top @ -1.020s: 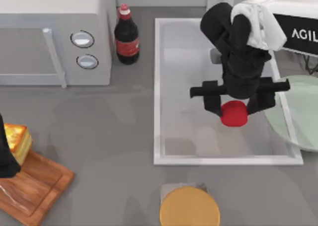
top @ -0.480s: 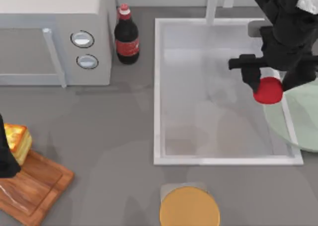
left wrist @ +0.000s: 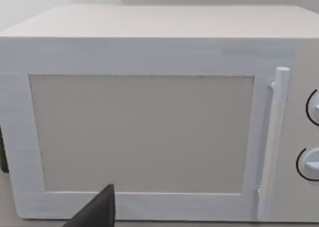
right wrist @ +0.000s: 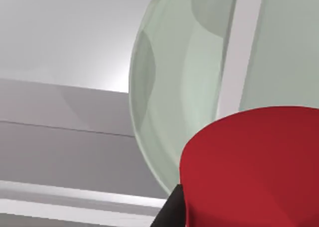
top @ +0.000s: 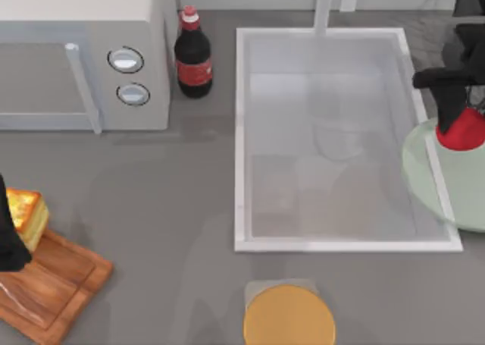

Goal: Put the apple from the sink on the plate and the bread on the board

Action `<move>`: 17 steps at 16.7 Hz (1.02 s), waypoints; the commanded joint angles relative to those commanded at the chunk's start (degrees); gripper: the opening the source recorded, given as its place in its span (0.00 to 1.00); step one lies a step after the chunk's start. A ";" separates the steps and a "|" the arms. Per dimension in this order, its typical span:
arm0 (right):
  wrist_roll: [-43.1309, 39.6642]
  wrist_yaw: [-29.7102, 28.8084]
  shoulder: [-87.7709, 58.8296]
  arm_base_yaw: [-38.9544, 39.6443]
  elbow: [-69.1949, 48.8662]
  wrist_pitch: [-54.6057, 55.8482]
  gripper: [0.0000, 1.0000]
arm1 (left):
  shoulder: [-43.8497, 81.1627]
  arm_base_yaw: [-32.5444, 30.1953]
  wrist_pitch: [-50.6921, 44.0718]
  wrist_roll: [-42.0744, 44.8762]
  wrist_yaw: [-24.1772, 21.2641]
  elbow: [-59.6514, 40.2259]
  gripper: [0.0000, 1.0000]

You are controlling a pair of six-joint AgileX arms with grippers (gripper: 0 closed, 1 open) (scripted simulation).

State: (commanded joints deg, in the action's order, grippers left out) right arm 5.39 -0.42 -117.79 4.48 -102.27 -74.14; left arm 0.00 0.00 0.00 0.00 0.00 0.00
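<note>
The red apple [top: 461,133] hangs over the left part of the pale green plate [top: 443,182], just past the right rim of the sink [top: 239,140]. My right gripper [top: 464,119] is shut on it at the top view's right edge. In the right wrist view the apple [right wrist: 254,167] looms above the plate [right wrist: 174,87]. The golden bread [top: 27,214] rests at the far end of the wooden board [top: 57,284], at the table's left edge. My left gripper [top: 7,239] stands dark right beside the bread.
A microwave [top: 76,57] fills the back left, with a cola bottle [top: 193,57] between it and the sink. A faucet [top: 326,4] rises at the sink's back. An orange-yellow disc [top: 289,316] lies at the front middle.
My right gripper has carried the apple to the right, from above the sink basin across its rim to above the plate. The left arm, bread and board have not moved.
</note>
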 joint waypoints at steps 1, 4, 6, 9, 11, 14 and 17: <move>-0.75 0.18 0.11 -0.79 -0.24 -0.55 0.00 | 0.00 0.00 0.00 0.00 0.00 0.00 1.00; -1.30 0.31 0.20 -1.37 -0.41 -0.96 0.00 | 0.00 0.00 0.00 0.00 0.00 0.00 1.00; -1.30 0.31 0.20 -1.37 -0.41 -0.96 0.00 | 0.00 0.00 0.00 0.00 0.00 0.00 1.00; -1.30 0.31 0.20 -1.37 -0.41 -0.96 0.23 | 0.00 0.00 0.00 0.00 0.00 0.00 1.00; -1.30 0.31 0.20 -1.37 -0.41 -0.96 0.38 | 0.00 0.00 0.00 0.00 0.00 0.00 1.00; -1.30 0.31 0.20 -1.37 -0.41 -0.96 0.60 | 0.00 0.00 0.00 0.00 0.00 0.00 1.00; -1.30 0.31 0.20 -1.37 -0.41 -0.96 0.83 | 0.00 0.00 0.00 0.00 0.00 0.00 1.00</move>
State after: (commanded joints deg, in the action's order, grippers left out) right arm 4.10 -0.10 -117.58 3.10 -102.68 -75.10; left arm 0.00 0.00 0.00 0.00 0.00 0.00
